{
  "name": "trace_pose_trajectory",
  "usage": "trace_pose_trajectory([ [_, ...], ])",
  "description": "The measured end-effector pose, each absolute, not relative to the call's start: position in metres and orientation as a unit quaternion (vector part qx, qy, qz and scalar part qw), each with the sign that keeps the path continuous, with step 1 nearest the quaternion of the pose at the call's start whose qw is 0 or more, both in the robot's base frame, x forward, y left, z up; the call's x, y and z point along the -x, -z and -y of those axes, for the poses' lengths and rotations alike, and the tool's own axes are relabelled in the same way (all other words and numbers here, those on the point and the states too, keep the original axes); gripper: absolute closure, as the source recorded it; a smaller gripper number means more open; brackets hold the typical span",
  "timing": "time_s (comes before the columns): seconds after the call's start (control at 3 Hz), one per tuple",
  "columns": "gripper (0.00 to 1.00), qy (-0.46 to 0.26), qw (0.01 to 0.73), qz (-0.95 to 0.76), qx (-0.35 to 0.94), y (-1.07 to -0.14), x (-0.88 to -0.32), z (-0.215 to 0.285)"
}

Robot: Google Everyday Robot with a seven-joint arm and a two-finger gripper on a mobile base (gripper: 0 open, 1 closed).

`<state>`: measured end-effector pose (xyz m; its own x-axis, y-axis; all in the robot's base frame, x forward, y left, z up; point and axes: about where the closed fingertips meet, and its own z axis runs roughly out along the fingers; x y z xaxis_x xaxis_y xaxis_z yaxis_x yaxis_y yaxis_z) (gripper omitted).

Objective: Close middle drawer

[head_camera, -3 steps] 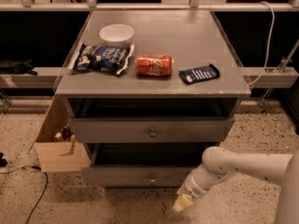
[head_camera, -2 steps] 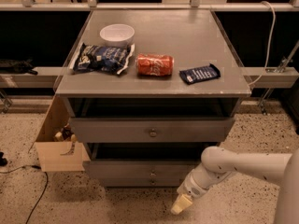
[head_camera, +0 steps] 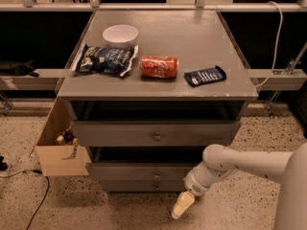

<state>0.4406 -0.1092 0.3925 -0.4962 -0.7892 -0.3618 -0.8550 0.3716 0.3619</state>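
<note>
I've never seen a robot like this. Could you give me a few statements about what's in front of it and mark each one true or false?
1. The red can lies on its side on top of the cabinet. True.
2. The white bowl sits inside a drawer. False: it stands on the cabinet top, at the back left.
3. The gripper hangs low near the floor, in front of the cabinet's lower right. True.
4. The gripper is holding the blue snack bar. False: the bar lies on the cabinet top, right of the can, far above the gripper.
5. The middle drawer has a small round knob at its centre. True.
</note>
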Motion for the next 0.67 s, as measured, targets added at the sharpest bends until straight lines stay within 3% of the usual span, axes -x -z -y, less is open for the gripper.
trace_pose_trajectory([
  [0.33,0.00,-0.239,0.081,-0.825,0.505,-0.3952,-0.4882,0.0941],
  [0.67,0.00,-0.239,0.081,-0.825,0.506,-0.3950,-0.4888,0.0932],
])
